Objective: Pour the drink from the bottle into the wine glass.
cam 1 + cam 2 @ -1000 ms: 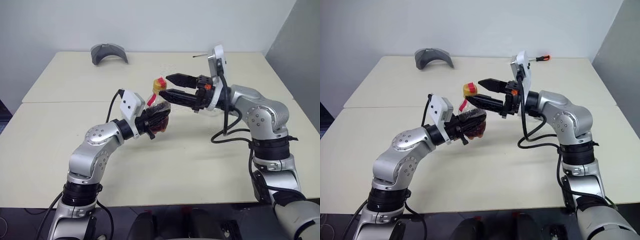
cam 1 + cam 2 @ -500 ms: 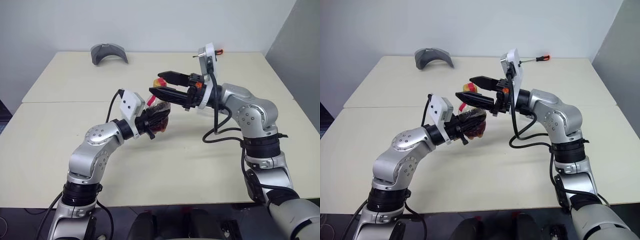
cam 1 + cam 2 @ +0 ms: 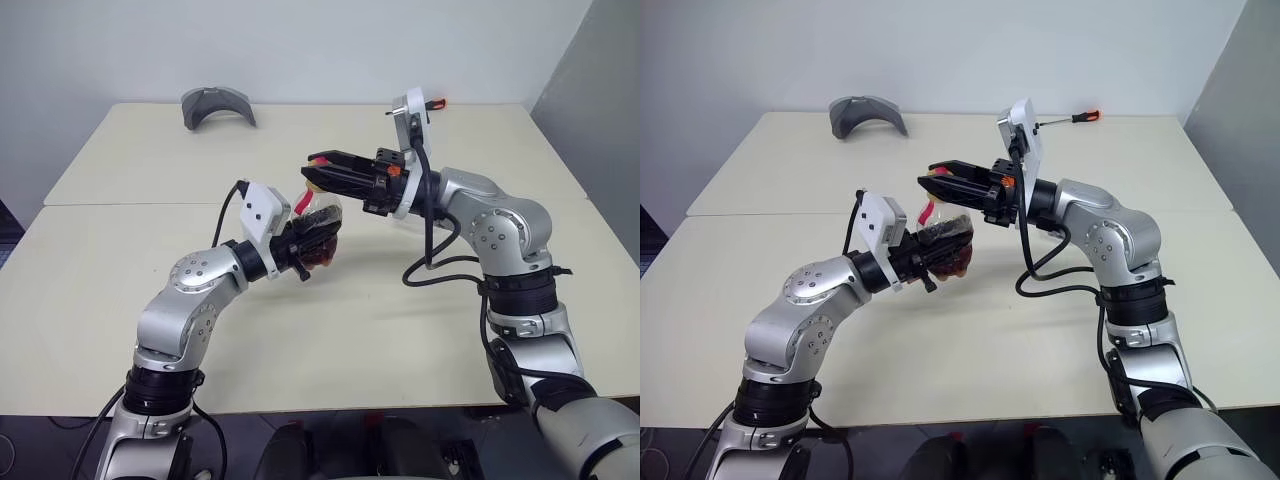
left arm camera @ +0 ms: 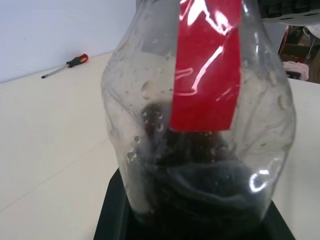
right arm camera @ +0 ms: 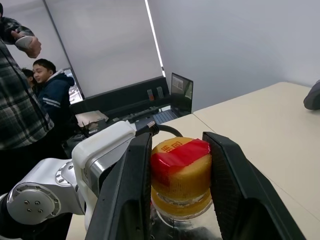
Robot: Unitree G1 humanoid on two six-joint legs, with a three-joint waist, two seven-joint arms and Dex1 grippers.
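Between right gripper [image 5: 180, 195] jaws: yellow cap [image 5: 181, 172], clamped; it should be twisted squarely.
Left gripper [image 3: 312, 240]: clenched on bottle [image 4: 200, 125]; belly is to be held steady.
Wine glass: cannot be made out.

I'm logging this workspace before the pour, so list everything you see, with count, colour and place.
table: two, cream, pushed together
bottle: one, clear, held above the table, centre
drink: dark reddish-brown, in the bottle's belly
cap: one, yellow, on the bottle
label strip: one, red, down the bottle's neck
curved object: one, grey, far left of table
screwdriver: one, orange and black handle, far right of table
laptop: one, dark, on a desk behind
people: three, in the background of the right wrist view
left pincer: black, shut on the bottle
right pincer: black, shut on the cap
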